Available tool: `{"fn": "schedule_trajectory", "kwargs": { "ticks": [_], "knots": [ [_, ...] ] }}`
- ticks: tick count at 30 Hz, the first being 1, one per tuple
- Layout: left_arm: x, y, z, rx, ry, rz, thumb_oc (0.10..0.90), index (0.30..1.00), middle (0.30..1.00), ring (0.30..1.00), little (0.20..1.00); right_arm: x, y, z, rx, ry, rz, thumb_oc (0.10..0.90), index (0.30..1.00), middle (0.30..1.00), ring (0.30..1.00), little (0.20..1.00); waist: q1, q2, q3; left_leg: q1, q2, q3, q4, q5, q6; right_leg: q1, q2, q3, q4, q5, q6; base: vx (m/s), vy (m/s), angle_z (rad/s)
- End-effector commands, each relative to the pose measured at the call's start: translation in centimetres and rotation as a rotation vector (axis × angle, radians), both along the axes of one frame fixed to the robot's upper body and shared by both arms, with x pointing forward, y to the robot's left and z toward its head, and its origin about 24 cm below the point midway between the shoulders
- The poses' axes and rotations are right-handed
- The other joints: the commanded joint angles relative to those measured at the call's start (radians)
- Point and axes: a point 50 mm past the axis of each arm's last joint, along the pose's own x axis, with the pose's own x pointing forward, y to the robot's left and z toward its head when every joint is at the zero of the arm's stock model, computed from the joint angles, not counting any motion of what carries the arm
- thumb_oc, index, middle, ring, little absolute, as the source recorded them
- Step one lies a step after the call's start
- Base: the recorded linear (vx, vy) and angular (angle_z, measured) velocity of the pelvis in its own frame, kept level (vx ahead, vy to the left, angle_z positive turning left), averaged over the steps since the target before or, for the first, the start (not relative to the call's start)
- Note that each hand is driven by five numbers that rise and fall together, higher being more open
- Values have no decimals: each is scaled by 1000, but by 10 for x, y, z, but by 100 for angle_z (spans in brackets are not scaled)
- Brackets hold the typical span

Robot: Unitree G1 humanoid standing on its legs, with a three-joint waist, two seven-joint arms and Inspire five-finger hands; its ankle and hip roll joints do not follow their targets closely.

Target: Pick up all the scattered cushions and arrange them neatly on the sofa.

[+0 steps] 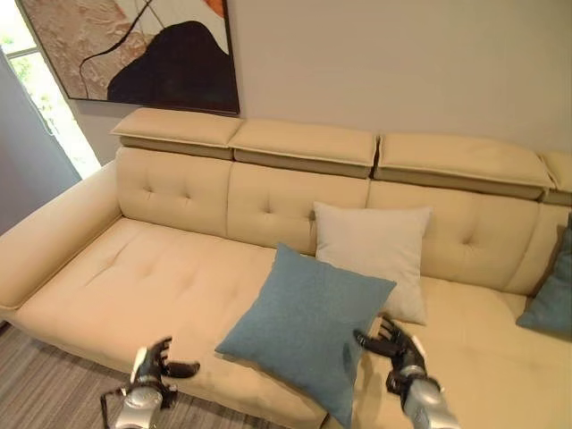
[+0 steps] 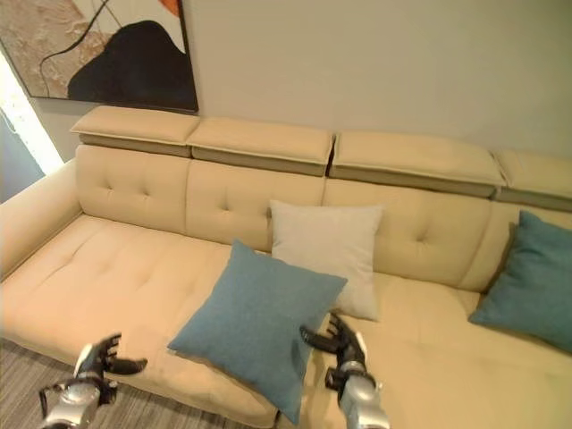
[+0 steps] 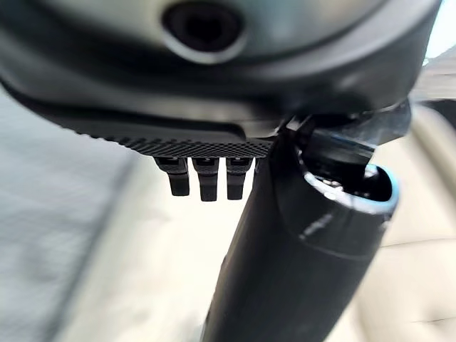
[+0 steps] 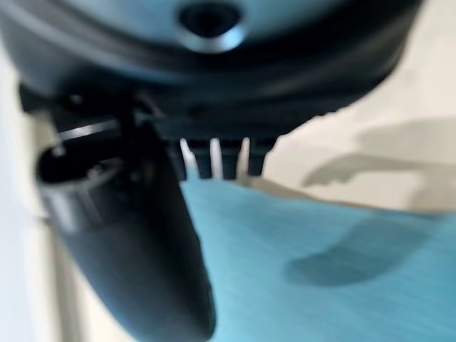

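Observation:
A blue cushion [image 1: 304, 326] leans tilted on the beige sofa [image 1: 143, 277], its lower corner at the seat's front edge. A white cushion [image 1: 375, 255] stands behind it against the backrest. A second blue cushion [image 2: 532, 281] rests at the sofa's far right. My right hand [image 1: 393, 344] is open just right of the front blue cushion, fingers spread toward its edge and holding nothing; the right wrist view shows the blue cushion [image 4: 335, 271] close beneath it. My left hand [image 1: 154, 365] hangs open by the seat's front edge, left of that cushion, empty.
A framed abstract painting [image 1: 134, 49] hangs on the wall above the sofa's left end. The sofa's left armrest [image 1: 49, 237] bounds the seat. A grey striped rug [image 1: 45, 389] lies in front of the sofa. A bright window [image 1: 45, 98] is at far left.

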Motion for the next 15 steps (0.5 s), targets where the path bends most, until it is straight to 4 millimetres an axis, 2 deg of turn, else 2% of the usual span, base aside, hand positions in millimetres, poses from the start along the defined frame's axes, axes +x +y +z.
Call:
{"fn": "schedule_trajectory", "kwargs": {
  "ticks": [1, 2, 3, 4, 6, 7, 9, 10, 11, 12, 13, 14, 15],
  "knots": [
    [48, 1, 31, -34, -172, 9, 800, 900, 900, 900, 900, 33, -26, 44, -51, -205, -128, 800, 900, 900, 900, 900, 10, 37, -16, 45, 33, -46, 9, -137, -25, -43, 24, 15, 25, -44, 3, 57, 67, -13],
    [56, 2, 40, -30, -210, 0, 800, 900, 900, 900, 900, 37, -26, 49, -54, -225, -135, 800, 900, 900, 900, 900, 9, 39, -15, 40, 29, -46, 9, -139, -23, -46, 21, 15, 21, -41, 5, 10, 85, -5],
    [77, 0, 61, -26, -292, -21, 800, 900, 900, 900, 900, 47, -29, 60, -85, -246, -133, 800, 900, 900, 900, 900, 0, 47, -2, 21, 20, -45, 9, -140, -16, -67, 16, 27, 14, -33, 8, -11, 81, -6],
    [87, -3, 71, -20, -329, -41, 800, 900, 900, 900, 900, 56, -26, 68, -89, -261, -128, 800, 900, 900, 900, 900, -2, 51, 7, 9, 17, -45, 9, -139, -13, -81, 13, 31, 13, -28, 9, -54, 83, -12],
    [105, -8, 92, -1, -403, -69, 800, 900, 900, 900, 900, 72, -17, 80, -79, -288, -108, 800, 900, 900, 900, 900, -7, 60, 33, -25, 12, -44, 9, -133, -8, -125, 8, 45, 15, -17, 12, -85, 49, -17],
    [106, -8, 92, -1, -404, -69, 800, 900, 900, 900, 900, 73, -17, 81, -79, -289, -108, 800, 900, 900, 900, 900, -7, 60, 32, -26, 12, -43, 9, -132, -8, -127, 8, 46, 16, -17, 12, -115, 49, -12],
    [129, -16, 122, 24, -510, -90, 800, 900, 900, 900, 900, 93, -3, 100, -79, -348, -72, 800, 900, 900, 900, 900, -13, 69, 70, -74, 13, -40, 9, -121, -3, -193, 4, 67, 28, -5, 12, -220, 60, -12],
    [147, -29, 155, 82, -633, -138, 800, 900, 900, 900, 900, 112, 5, 122, -95, -398, -57, 800, 900, 900, 900, 900, -13, 76, 103, -124, 14, -34, 9, -107, 0, -262, 2, 80, 48, 6, 10, -272, 57, -28],
    [153, -31, 168, 80, -686, -121, 800, 900, 900, 900, 900, 118, 12, 128, -71, -421, -45, 800, 900, 900, 900, 900, -11, 78, 114, -145, 13, -34, 10, -102, 2, -291, 2, 90, 55, 11, 10, -187, 39, -29],
    [153, -31, 168, 80, -686, -121, 800, 900, 900, 900, 900, 119, 12, 129, -71, -422, -46, 800, 900, 900, 900, 900, -10, 78, 113, -148, 14, -33, 10, -102, 2, -294, 2, 91, 56, 11, 10, -81, 22, -26],
    [159, -31, 181, 83, -731, -92, 800, 900, 900, 900, 900, 126, 20, 136, -29, -448, -43, 800, 900, 900, 900, 900, -12, 79, 123, -168, 14, -30, 11, -96, 3, -320, 2, 98, 61, 16, 9, -53, 19, -18],
    [166, -31, 197, 93, -781, -78, 800, 900, 900, 900, 900, 134, 29, 144, 9, -472, -33, 800, 900, 900, 900, 900, -12, 80, 133, -188, 14, -29, 10, -89, 3, -344, 1, 105, 64, 22, 10, -91, 39, -16],
    [177, -35, 225, 108, -851, -86, 800, 900, 900, 900, 900, 147, 43, 162, 49, -526, -11, 800, 900, 900, 900, 900, -12, 86, 146, -222, 13, -28, 9, -81, 2, -380, -2, 110, 68, 31, 12, -75, 35, -9]
  ]
}}
